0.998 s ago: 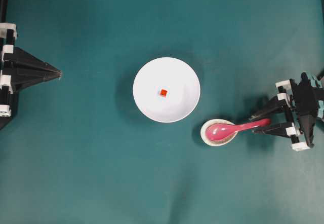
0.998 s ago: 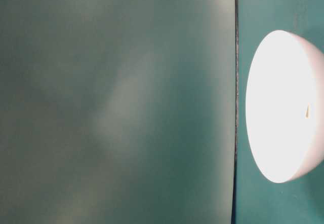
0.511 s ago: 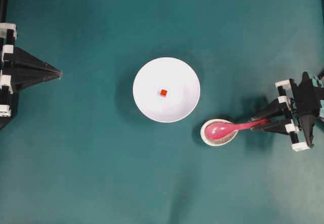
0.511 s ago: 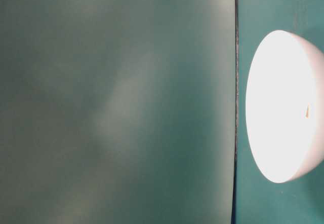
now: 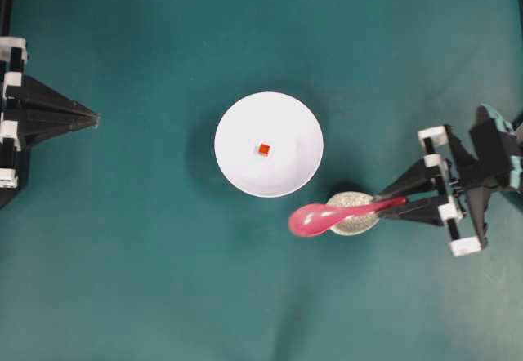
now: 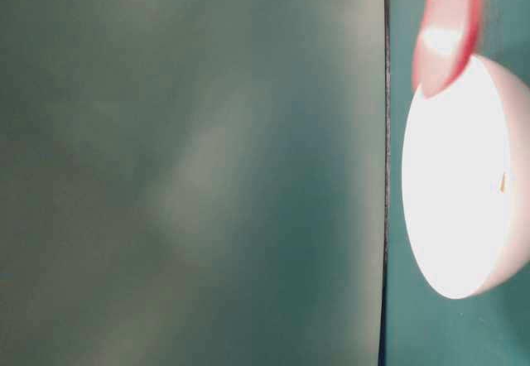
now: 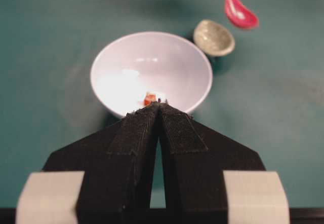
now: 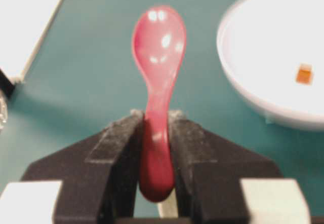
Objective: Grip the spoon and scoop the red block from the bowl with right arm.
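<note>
Landmark: white bowl (image 5: 269,144), standing at the middle of the teal tabletop (image 5: 163,279).

Left gripper (image 5: 95,118): well to the left of the bowl, tips aimed at it. Jaws pressed together, nothing between them. Far from the spoon and no part of this step.

Red block (image 5: 263,149): on the bowl's floor, close to its centre, lying loose. The left wrist view shows it just past the finger tips.

Spoon (image 5: 339,214): lifted, just off the bowl's lower right rim. Long axis runs roughly level across the overhead view; scoop end toward the bowl, handle end toward the right arm. Scoop is outside the rim, not over the bowl's interior.

Speckled dish (image 5: 353,212): beneath the spoon's shaft, just beside the bowl's lower right edge; nothing resting in it.

Right gripper (image 5: 391,205): right of the bowl, the nearer arm by a wide margin. Jaws pinching the spoon's handle near its end, scoop pointing straight out ahead of them in the right wrist view (image 8: 158,148).

Governing relation: block lies up and to the left of the scoop tip, with the bowl's rim between them. Judgement: the scoop must clear the rim, then dip.

Surface and room: plain cloth-like tabletop, open on all sides of the bowl; the dish is the only obstacle near the path.
</note>
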You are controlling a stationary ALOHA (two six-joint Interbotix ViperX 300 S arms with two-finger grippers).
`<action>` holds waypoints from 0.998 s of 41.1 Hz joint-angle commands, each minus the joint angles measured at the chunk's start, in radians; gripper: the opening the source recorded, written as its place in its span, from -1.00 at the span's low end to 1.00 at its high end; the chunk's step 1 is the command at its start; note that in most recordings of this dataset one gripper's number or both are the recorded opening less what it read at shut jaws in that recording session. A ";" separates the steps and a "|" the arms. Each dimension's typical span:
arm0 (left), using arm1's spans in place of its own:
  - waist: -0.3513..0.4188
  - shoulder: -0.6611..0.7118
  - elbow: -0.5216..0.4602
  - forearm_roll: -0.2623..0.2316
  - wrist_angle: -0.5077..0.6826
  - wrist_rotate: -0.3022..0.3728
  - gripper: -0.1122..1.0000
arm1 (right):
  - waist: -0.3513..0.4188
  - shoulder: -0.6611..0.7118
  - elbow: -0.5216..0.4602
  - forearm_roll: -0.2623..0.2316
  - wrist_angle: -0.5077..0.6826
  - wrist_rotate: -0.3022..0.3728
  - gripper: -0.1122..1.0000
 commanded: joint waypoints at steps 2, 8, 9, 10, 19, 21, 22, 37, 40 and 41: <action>-0.002 0.005 -0.031 0.002 -0.005 -0.002 -0.80 | -0.044 -0.074 -0.166 0.002 0.307 0.000 -0.38; -0.002 0.009 -0.029 0.000 -0.002 -0.002 -0.80 | -0.127 -0.083 -0.377 -0.003 0.721 0.000 -0.38; -0.002 0.011 -0.029 0.002 -0.002 -0.002 -0.80 | -0.140 -0.078 -0.405 -0.003 0.765 0.002 -0.38; -0.002 0.009 -0.029 0.002 -0.002 -0.002 -0.80 | -0.156 -0.069 -0.440 -0.003 0.825 0.006 -0.38; -0.002 0.009 -0.029 0.000 0.008 -0.002 -0.80 | -0.236 0.038 -0.663 0.002 1.123 0.025 -0.38; -0.002 0.009 -0.029 0.000 0.017 -0.002 -0.80 | -0.249 0.081 -0.701 0.000 1.175 0.035 -0.38; -0.002 0.009 -0.029 0.000 0.023 -0.002 -0.80 | -0.253 0.098 -0.715 0.002 1.197 0.038 -0.38; -0.002 -0.012 -0.032 0.002 0.106 0.000 -0.80 | -0.270 0.344 -0.861 -0.008 1.381 0.046 -0.38; -0.002 -0.014 -0.034 0.000 0.104 0.000 -0.80 | -0.272 0.360 -0.862 -0.009 1.371 0.048 -0.38; -0.002 -0.015 -0.034 0.000 0.104 0.002 -0.80 | -0.273 0.365 -0.862 -0.009 1.368 0.048 -0.38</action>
